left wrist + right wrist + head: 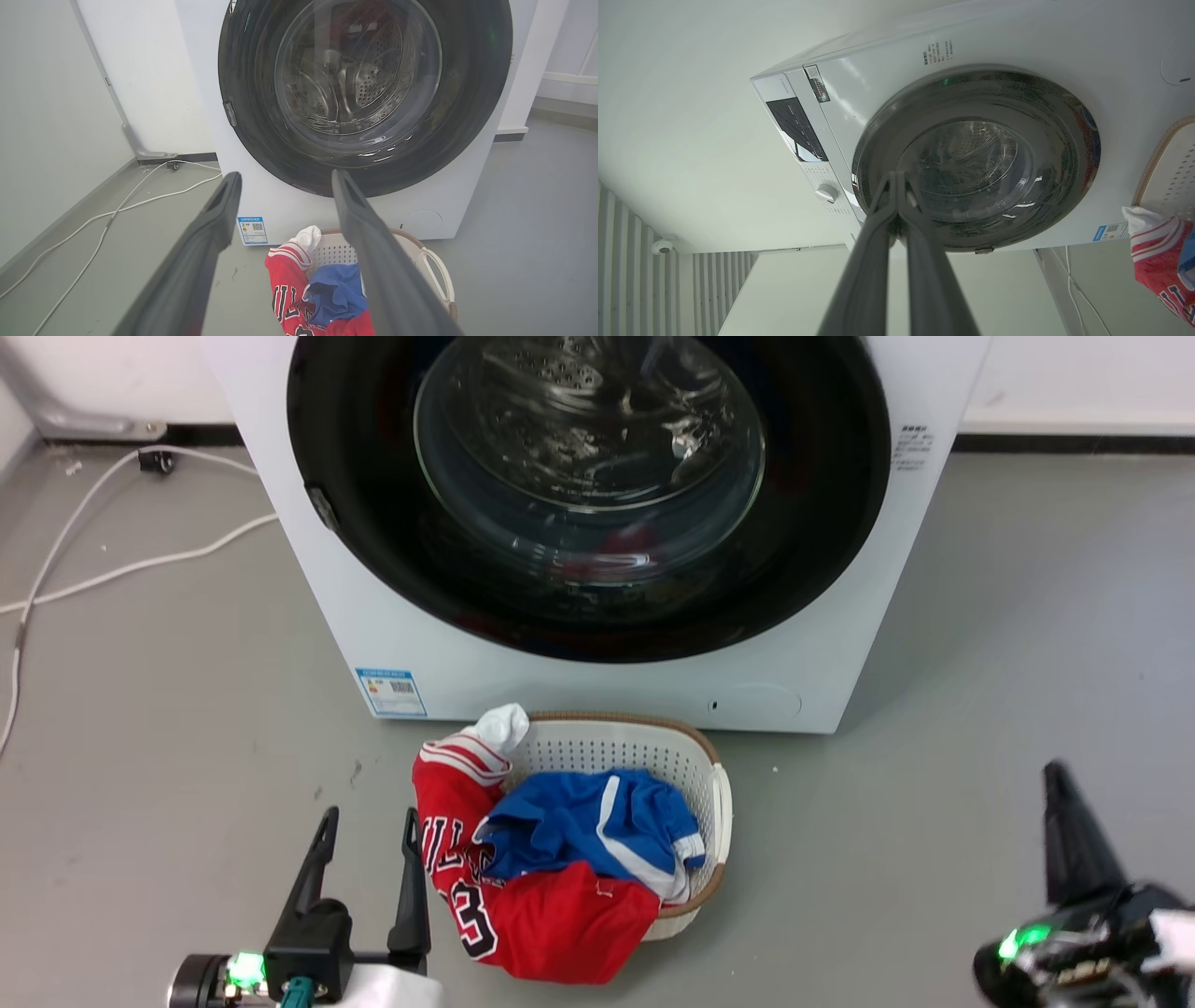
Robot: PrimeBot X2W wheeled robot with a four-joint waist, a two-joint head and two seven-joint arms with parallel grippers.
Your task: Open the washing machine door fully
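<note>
Head view: the washing machine door (588, 495) sits shut and flush against the washing machine (597, 695). A laundry basket (719, 803) stands just before it. The left gripper (369, 821) is spread and empty. The right gripper (1060, 784) is partly cut off, seemingly closed.

Left wrist view: the left gripper (285, 177) is well short of the door (364, 93); a small catch (230, 113) sits on the rim.

Right wrist view: the right gripper (895, 176) has its fingers pressed together, holding nothing.

Risks: fingers may slip off the glossy rim, or an arm may snag the basket.
</note>
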